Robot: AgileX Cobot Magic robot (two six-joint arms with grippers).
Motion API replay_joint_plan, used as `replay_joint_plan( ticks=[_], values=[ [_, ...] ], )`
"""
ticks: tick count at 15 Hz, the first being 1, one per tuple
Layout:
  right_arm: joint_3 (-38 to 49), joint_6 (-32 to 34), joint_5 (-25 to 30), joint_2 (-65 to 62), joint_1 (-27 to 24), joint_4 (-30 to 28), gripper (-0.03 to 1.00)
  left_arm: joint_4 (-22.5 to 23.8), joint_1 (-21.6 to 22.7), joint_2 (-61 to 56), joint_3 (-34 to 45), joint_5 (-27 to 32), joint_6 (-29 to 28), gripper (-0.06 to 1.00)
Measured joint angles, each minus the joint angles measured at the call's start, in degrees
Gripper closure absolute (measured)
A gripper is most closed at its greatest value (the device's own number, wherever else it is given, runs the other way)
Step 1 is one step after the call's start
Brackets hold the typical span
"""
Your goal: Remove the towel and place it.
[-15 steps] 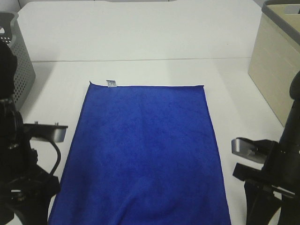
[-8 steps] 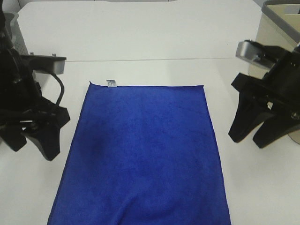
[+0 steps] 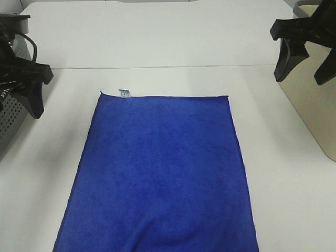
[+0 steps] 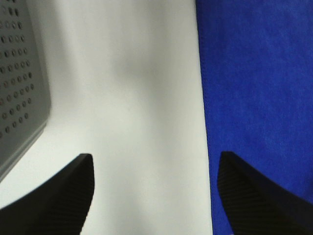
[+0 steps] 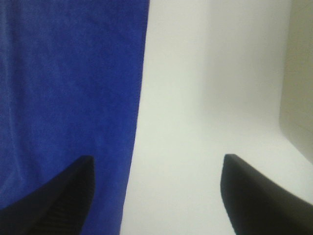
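The towel [image 3: 163, 173], royal blue and plush, lies flat on the white table [image 3: 157, 47], with its small pale tag [image 3: 124, 93] on the far short edge. My left gripper [image 3: 21, 97] is open and empty, held above the table to the left of the towel's far corner. In the left wrist view the gripper [image 4: 154, 196] hangs over bare table with the towel's edge [image 4: 259, 88] beside it. My right gripper [image 3: 305, 65] is open and empty, to the right of the towel's far corner. The right wrist view shows the gripper [image 5: 156, 200] straddling the towel's edge [image 5: 68, 83].
A grey perforated basket [image 3: 10, 121] stands at the left edge, close behind my left gripper, and shows in the left wrist view [image 4: 19, 73]. A beige basket [image 3: 310, 100] stands at the right edge, also in the right wrist view [image 5: 301, 73].
Both grippers have moved from the near edge of the table up and away to the far side, each ending beside its basket. The towel has not moved.
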Motion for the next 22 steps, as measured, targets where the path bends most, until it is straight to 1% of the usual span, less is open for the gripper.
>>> replay_joint_plan(
  ticks=[2, 5, 6, 9, 11, 13, 17, 21, 22],
  values=[
    [-0.1, 2.3, -0.8, 1.0, 0.0, -2.2, 0.21, 0.5, 0.0, 0.1, -0.1, -2.6, -0.6, 0.28],
    [-1.1, 2.3, -1.7, 2.0, 0.0, -2.6, 0.2, 0.9, 0.0, 0.5, -0.1, -6.8, 0.5, 0.28],
    [-3.0, 2.3, -1.4, 3.1, 0.0, -3.4, 0.2, 0.9, 0.0, 1.0, -0.5, -7.4, 1.0, 0.28],
    [-9.7, 1.8, 0.5, 8.3, 0.0, -3.6, 0.2, 0.9, 0.0, 4.8, -5.3, -7.7, 1.4, 0.28],
    [-14.0, 0.7, 1.0, 12.1, 0.0, -3.6, 0.2, 0.9, 0.0, 10.1, -11.6, -7.6, 1.4, 0.28],
    [-16.8, -0.3, 0.8, 15.8, 0.0, -3.8, 0.2, -0.3, 0.0, 16.6, -19.4, -6.6, 1.4, 0.28],
    [-24.1, -1.0, 0.7, 24.7, 0.0, -4.9, 0.2, -0.5, 0.0, 28.8, -34.1, -1.0, 1.2, 0.28],
    [-31.6, -1.9, 0.3, 32.5, 0.0, -2.2, 0.2, -0.5, 0.0, 37.2, -45.1, 0.9, 0.7, 0.28],
    [-33.8, -2.2, 0.3, 36.2, 0.5, -2.2, 0.2, -0.5, 0.0, 39.8, -48.4, 2.1, 0.7, 0.28]
  ],
)
